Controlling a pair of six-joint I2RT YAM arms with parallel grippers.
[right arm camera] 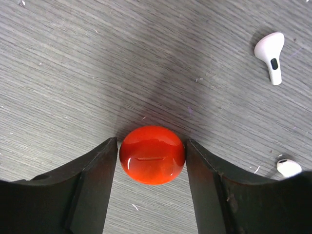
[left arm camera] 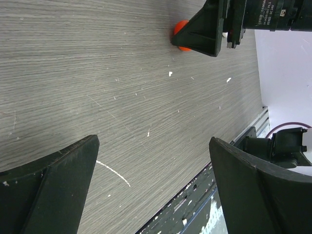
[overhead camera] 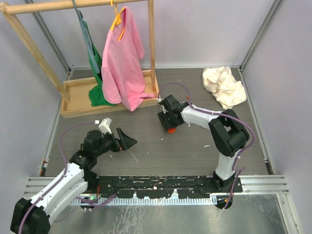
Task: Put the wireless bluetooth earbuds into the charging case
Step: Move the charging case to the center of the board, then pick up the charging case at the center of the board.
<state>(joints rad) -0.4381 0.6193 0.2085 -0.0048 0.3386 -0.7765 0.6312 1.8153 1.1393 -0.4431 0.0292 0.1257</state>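
Note:
A round glossy red charging case (right arm camera: 152, 154) lies shut on the grey wood-grain table. My right gripper (right arm camera: 151, 165) stands over it with one finger against each side, closed on it at table level. It also shows in the top view (overhead camera: 171, 129) under the right gripper (overhead camera: 168, 126) and in the left wrist view (left arm camera: 179, 27). A white stemmed earbud (right arm camera: 270, 52) lies to the right of the case, and a second white earbud (right arm camera: 288, 167) sits half hidden by the right finger. My left gripper (overhead camera: 130, 141) is open and empty, low over bare table (left arm camera: 153, 170).
A wooden clothes rack (overhead camera: 73, 100) with a pink shirt (overhead camera: 124, 61) and a green garment (overhead camera: 97, 73) stands at the back left. A cream cloth (overhead camera: 224, 85) lies at the back right. A black rail (overhead camera: 161, 185) runs along the near edge. White specks dot the table.

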